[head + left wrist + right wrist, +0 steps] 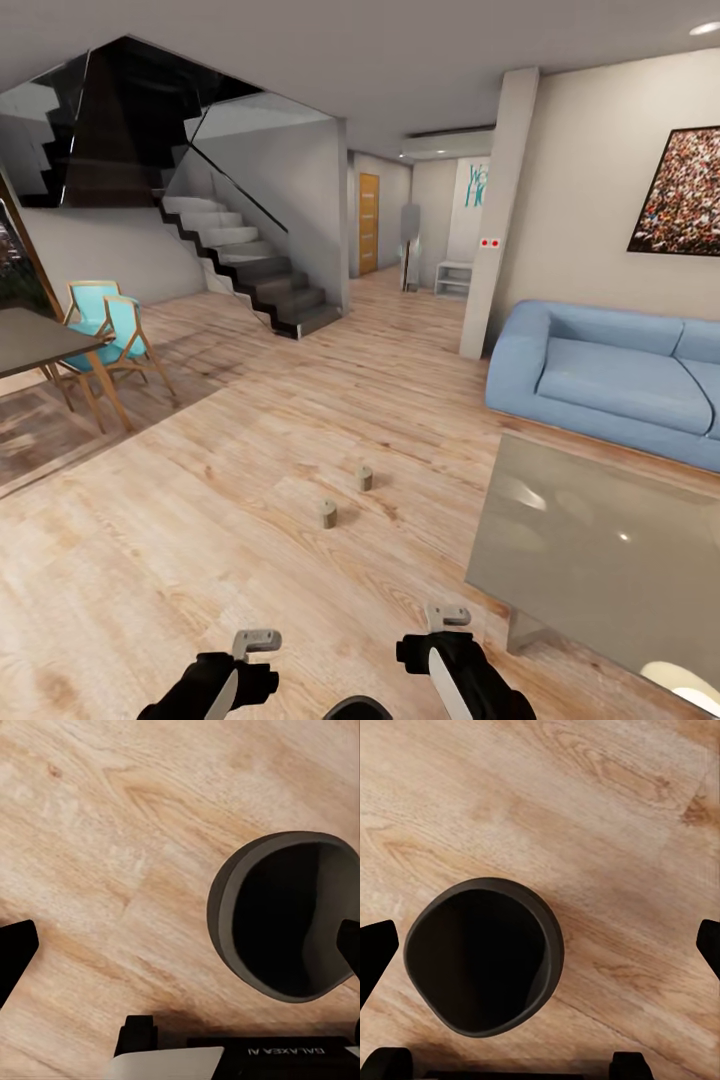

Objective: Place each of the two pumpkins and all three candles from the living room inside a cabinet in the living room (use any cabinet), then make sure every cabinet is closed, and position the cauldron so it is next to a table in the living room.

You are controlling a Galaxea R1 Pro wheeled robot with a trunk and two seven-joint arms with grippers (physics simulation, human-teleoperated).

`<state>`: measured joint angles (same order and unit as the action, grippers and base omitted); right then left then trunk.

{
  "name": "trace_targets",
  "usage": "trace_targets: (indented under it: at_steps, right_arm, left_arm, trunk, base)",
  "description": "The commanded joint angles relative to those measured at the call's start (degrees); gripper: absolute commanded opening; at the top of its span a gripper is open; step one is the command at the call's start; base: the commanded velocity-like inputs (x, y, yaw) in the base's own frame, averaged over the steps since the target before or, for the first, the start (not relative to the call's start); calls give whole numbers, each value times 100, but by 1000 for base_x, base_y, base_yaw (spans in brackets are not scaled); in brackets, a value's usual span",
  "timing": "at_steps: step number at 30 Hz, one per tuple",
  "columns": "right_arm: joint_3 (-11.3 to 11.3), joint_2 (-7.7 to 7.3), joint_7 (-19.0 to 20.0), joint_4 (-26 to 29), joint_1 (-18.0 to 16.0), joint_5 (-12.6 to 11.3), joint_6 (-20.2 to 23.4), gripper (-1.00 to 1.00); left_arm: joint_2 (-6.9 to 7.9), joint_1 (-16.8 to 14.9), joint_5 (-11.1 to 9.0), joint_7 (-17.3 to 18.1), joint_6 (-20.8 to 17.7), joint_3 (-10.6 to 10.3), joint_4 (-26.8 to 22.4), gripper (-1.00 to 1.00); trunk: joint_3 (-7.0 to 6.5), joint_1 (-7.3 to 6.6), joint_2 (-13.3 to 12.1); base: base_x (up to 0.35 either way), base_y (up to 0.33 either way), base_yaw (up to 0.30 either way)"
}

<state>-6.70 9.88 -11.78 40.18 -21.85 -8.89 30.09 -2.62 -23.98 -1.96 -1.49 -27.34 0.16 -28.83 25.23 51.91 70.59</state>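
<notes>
From the head camera, two of the candles (328, 514) (364, 478) are standing upright on the wooden floor (230, 480), near each other but apart, out in the open ahead of the robot. The glass-topped table (590, 550) is sitting to the right of them, with the blue sofa (610, 370) lying beyond it against the wall. At the bottom edge, the left gripper (256, 643) and the right gripper (447, 615) are hanging low on either side of the dark rim of the cauldron (357, 708), which is peeking in between the arms; from here I cannot tell how far either pair of fingers is spread. A dining table (35, 340) with turquoise chairs (110, 335) is standing at the far left, and a staircase (245, 265) is rising behind. In the left wrist camera, the left gripper's fingers (15, 956) are sitting wide apart at the picture's edges, holding nothing, while the cauldron (225, 915) is resting on the floor with its dark mouth facing the lens, off to one side near one fingertip. In the right wrist camera, the right gripper's fingers (375, 952) are likewise spread wide and empty, and the cauldron (551, 937) is sitting on the planks between them, nearer one finger.
</notes>
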Motion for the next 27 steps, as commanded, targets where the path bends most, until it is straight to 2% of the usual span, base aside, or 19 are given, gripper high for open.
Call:
trace_targets:
  at_steps: [1,13,27]
  right_arm:
    - [-24,-4,-53,7,-3,-61,21,100]
    - [-25,-4,-53,4,-3,-51,38,100]
    - [-21,-10,-31,-494,2,-68,-62,100]
  left_arm:
    - [-1,-1,-22,-16,-32,1,-3,100]
    - [-5,-2,-26,-2,-14,1,33,100]
    - [-19,-2,-17,12,110,1,60,100]
  trunk:
    - [25,23,46]
    - [240,286,527]
    - [492,594,1088]
  base:
    - [0,0,0]
    - [0,0,0]
    - [0,0,0]
